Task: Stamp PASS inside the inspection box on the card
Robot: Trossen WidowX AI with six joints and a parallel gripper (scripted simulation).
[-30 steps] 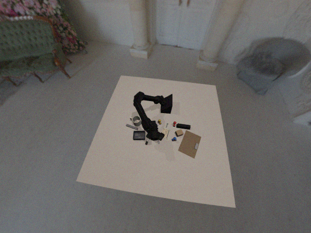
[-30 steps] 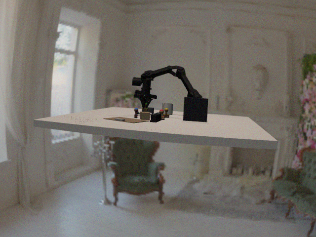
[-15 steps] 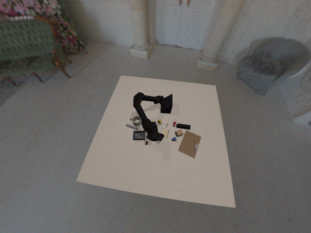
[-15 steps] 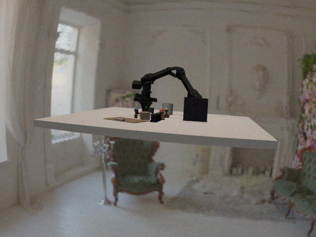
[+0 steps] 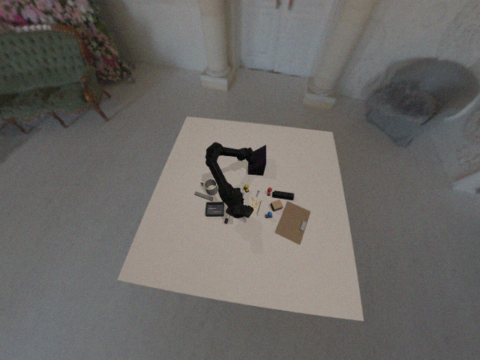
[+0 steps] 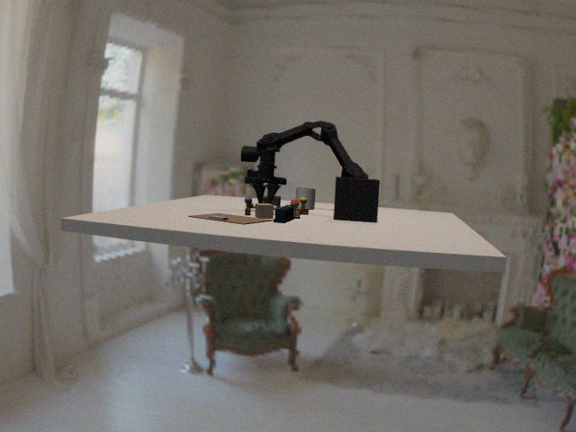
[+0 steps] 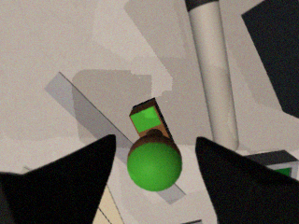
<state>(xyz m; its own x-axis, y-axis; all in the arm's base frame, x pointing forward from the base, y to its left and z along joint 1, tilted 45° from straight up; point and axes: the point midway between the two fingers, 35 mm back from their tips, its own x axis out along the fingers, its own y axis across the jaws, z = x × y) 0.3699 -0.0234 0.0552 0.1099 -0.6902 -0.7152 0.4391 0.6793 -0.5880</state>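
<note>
Claw (image 6: 264,202) (image 7: 155,142), one: mine, black, pointing down, fingers spread, pinching nothing.

Green stamp (image 6: 265,197) (image 7: 154,163), one: round knob between my fingers, a gap at either side in the wrist view; its base bears a bright green patch.

Arranged about the green stamp, on the table (image 5: 232,263) (image 6: 372,237):

Ruler (image 7: 93,107), translucent: runs slantwise behind the knob in the wrist view.

Marker (image 5: 226,220) (image 7: 215,75), white, black-ended: near, right in the wrist view.

Pad (image 7: 276,156), green, dark-rimmed: lower right there, partly behind my finger.

Card (image 5: 256,204) (image 7: 106,210), cream: lower left there, mostly hidden.

Tray (image 5: 214,209) (image 7: 276,51), black: beyond the marker.

Blue stamp (image 5: 269,214) (image 6: 248,204), block (image 5: 276,205) (image 6: 264,211) and clipboard (image 5: 292,223) (image 6: 241,219): on the card's side, clipboard farthest.

Mug (image 5: 210,187) (image 6: 305,197), grey: on the tray's side, well apart.
</note>
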